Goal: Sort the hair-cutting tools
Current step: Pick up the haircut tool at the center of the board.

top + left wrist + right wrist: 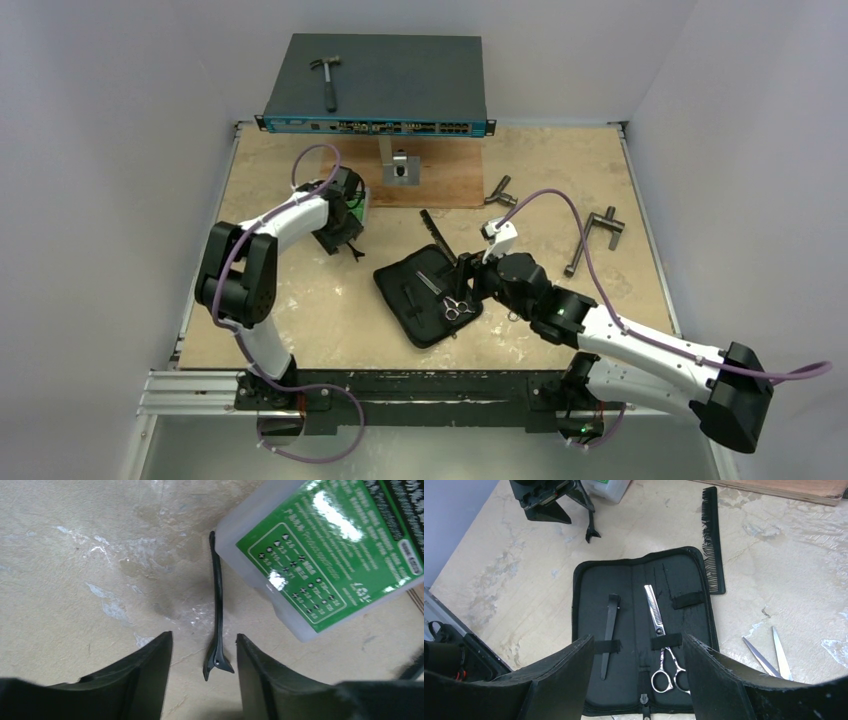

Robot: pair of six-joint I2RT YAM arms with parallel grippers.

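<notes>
An open black zip case (420,325) lies mid-table. In the right wrist view the case (589,605) holds silver thinning scissors (658,625) under an elastic strap, and a black hair clip (611,630) under another. A black comb (714,540) lies on the table beyond the case. The blades of a second pair of scissors (769,652) show on the table to the right. My right gripper (639,642) is open and empty above the case's near end. My left gripper (204,637) is open, its fingers either side of another black hair clip (218,605) lying on the table.
A translucent plastic box with a green label (320,550) touches the far end of that clip. At the back stand a network switch (375,85) with a hammer (327,78) on it, a wooden board (440,180) and a metal bracket (400,168). Two grey T-handle tools (595,235) lie at the right.
</notes>
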